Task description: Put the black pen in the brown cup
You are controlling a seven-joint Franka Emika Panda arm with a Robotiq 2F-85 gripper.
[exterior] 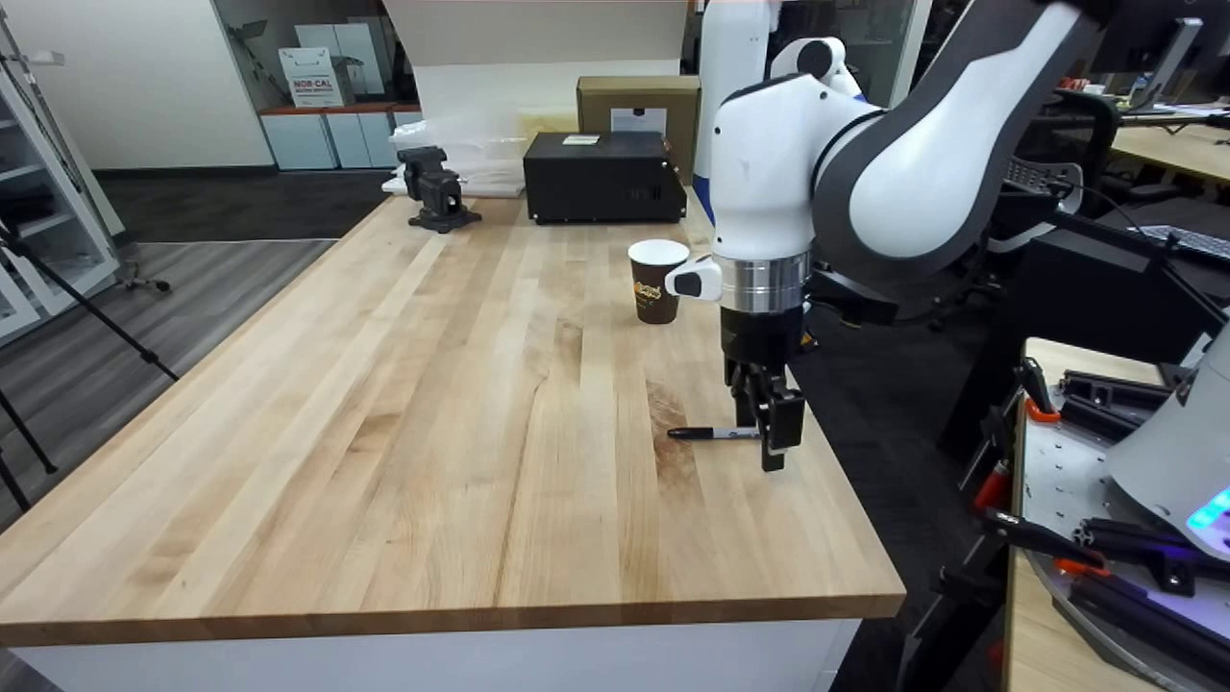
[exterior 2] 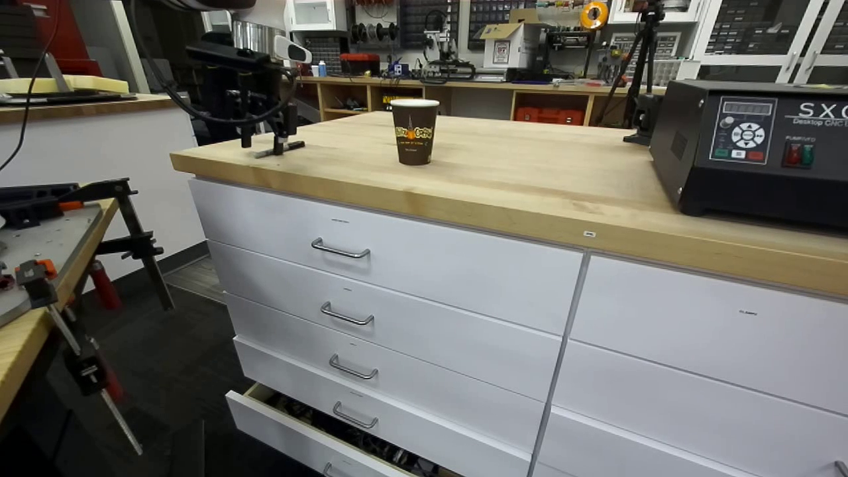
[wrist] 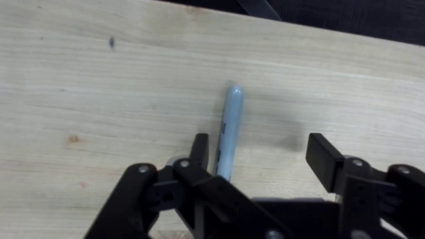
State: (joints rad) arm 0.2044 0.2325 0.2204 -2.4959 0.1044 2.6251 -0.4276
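The black pen lies flat on the wooden table near its edge, with its black cap and grey barrel showing in both exterior views (exterior: 690, 433) (exterior 2: 296, 146). In the wrist view only its grey barrel (wrist: 230, 126) shows; the cap end is hidden behind the gripper. My gripper (exterior: 759, 437) points down over the pen and also shows in an exterior view (exterior 2: 263, 142). In the wrist view its fingers (wrist: 258, 146) are wide apart, with the pen between them, close to the left finger. The brown cup (exterior: 657, 291) stands upright, whitish rim up, farther along the table; it shows in both exterior views.
A black box (exterior: 605, 178) stands at the table's far end, with a black vise (exterior: 440, 192) beside it and a cardboard box (exterior: 639, 91) behind. The table edge (wrist: 298, 28) runs close to the pen. A drawer (exterior 2: 311, 430) below stands open.
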